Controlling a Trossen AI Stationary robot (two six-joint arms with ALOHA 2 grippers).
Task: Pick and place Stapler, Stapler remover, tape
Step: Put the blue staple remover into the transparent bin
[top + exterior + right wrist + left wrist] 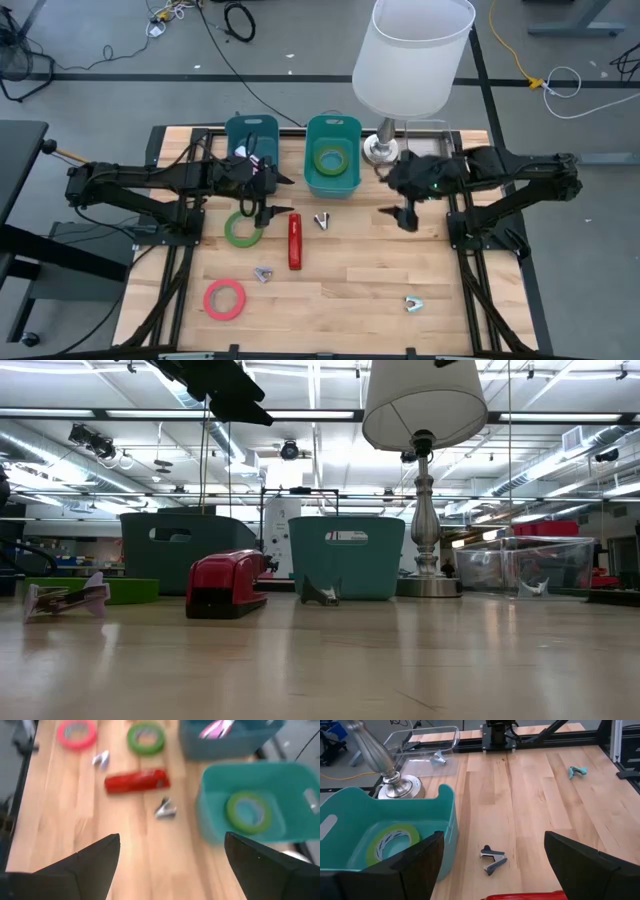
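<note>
A red stapler (295,241) lies on the wooden table between my two arms. Several staple removers lie loose, one (321,219) just right of the stapler's far end, one (263,274) near its close end and a pale blue one (413,304) at the front right. A green tape roll (242,228) and a pink one (225,299) lie flat at the left. My left gripper (262,200) hangs open just beyond the stapler's far end. My right gripper (400,215) hangs open over bare table right of the stapler. Both have nothing between their fingers (415,862) (95,862).
A teal bin (352,180) holding a green tape roll (395,840) and a darker bin (250,128) stand at the far edge. Right of them are a lamp (410,60) and a clear tray (427,742) with a staple remover. Bare wood spans the front middle.
</note>
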